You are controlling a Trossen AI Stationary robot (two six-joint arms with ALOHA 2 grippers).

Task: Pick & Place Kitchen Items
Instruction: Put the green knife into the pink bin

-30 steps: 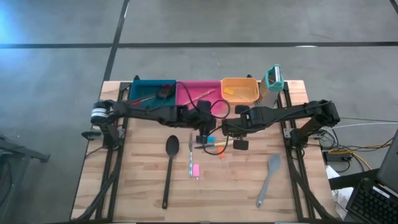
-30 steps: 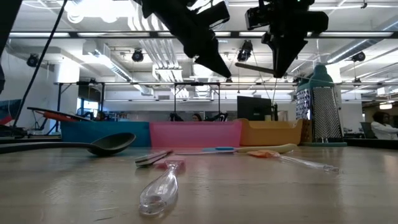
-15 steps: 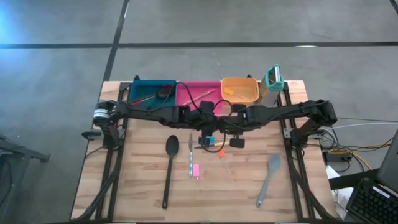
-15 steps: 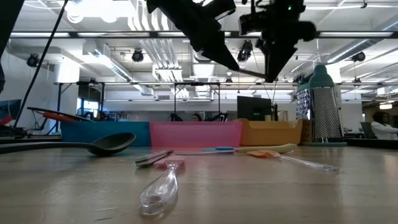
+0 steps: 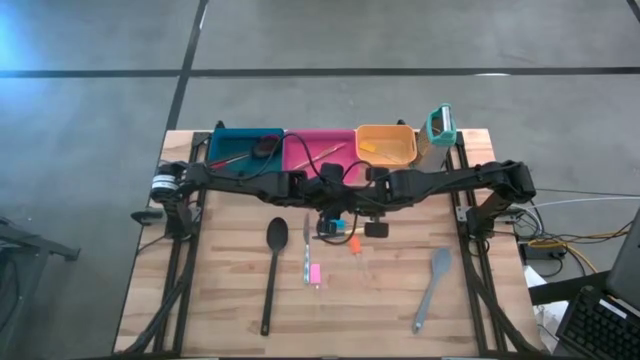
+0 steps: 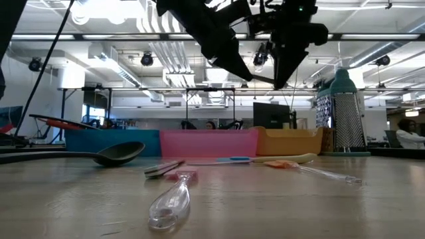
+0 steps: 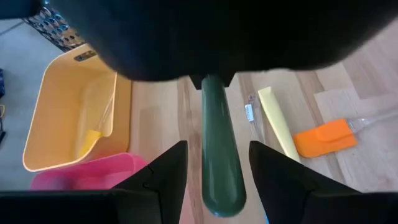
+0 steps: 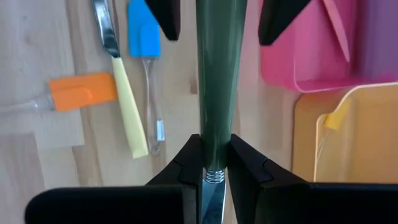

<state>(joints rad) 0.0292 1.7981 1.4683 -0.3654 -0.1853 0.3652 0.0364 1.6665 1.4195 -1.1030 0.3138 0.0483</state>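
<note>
My right gripper (image 8: pixel 214 163) is shut on a green-handled utensil (image 8: pixel 217 68) held above the table's middle (image 5: pixel 352 207). My left gripper (image 7: pixel 217 163) is open. Its two fingers (image 7: pixel 166 177) stand on either side of the handle's rounded free end (image 7: pixel 222 202) with a gap on each side. In the low view both grippers meet high above the table (image 6: pixel 262 63). On the table below lie a yellow-handled knife (image 8: pixel 129 115), a blue spatula (image 8: pixel 143 37) and an orange spatula (image 8: pixel 83 91). My right gripper pinches the green handle's narrow end (image 8: pixel 215 144), beside its metal collar, between its two fingers. The fingers come down steeply from above, and the handle runs crosswise to them. The utensil is lifted clear of the table, about level.
The teal bin (image 5: pixel 246 147), pink bin (image 5: pixel 318 150) and orange bin (image 5: pixel 386 144) stand in a row at the far edge, with the upright grater (image 5: pixel 439 124) to their right. A black spoon (image 5: pixel 273 270), a pink-ended clear spoon (image 5: pixel 312 268) and a grey spatula (image 5: pixel 432 290) lie nearer.
My right gripper has carried the green-handled utensil toward the table's left, up to my left gripper, so that the handle's free end now stands between the left gripper's open fingers. The utensil has stayed clear of the table.
</note>
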